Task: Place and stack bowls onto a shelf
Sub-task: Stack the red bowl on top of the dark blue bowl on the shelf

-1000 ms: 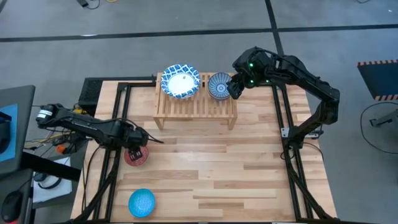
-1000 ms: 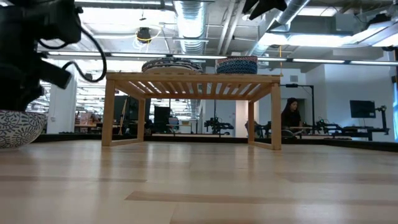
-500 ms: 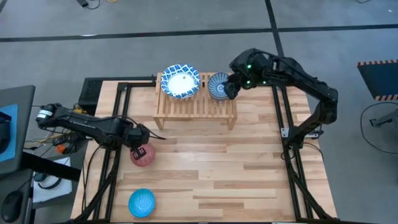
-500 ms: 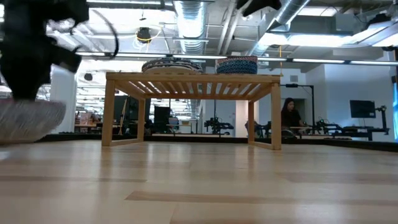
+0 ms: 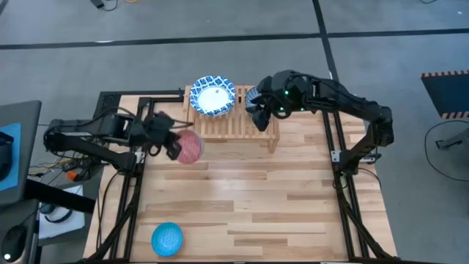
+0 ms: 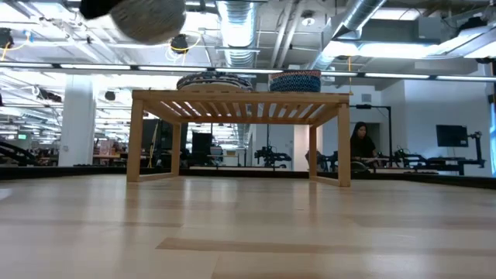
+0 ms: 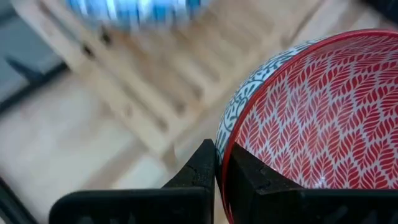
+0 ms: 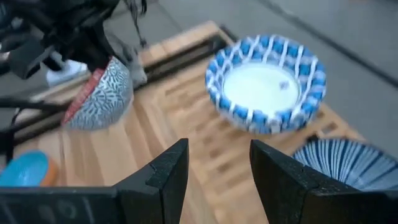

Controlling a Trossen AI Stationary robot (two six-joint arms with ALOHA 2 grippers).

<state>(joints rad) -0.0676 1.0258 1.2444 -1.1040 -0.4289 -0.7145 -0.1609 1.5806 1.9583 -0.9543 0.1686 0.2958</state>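
left gripper [image 7: 217, 180] pinches red bowl [image 5: 190, 146] by the rim, lifted beside shelf [image 5: 220, 125] for placing. right gripper [image 8: 214, 168], fingers apart and empty, hovers above shelf near grey-blue bowl [image 8: 339, 163].

Shelf [image 5: 229, 125] at back middle of table [image 5: 293, 205]. Two bowls on shelf top: large bowl [image 5: 212, 97] toward left end, striped bowl [image 8: 343, 163] toward right end, side by side. Right gripper [image 5: 258, 111] above shelf's right part, just beside striped bowl. Left gripper [image 5: 170, 143] left of shelf, clamping rim of leaf-pattern bowl [image 5: 190, 147], held off table just beside shelf's left end. Fourth bowl [image 5: 166, 238] alone at front left corner, well apart from rest
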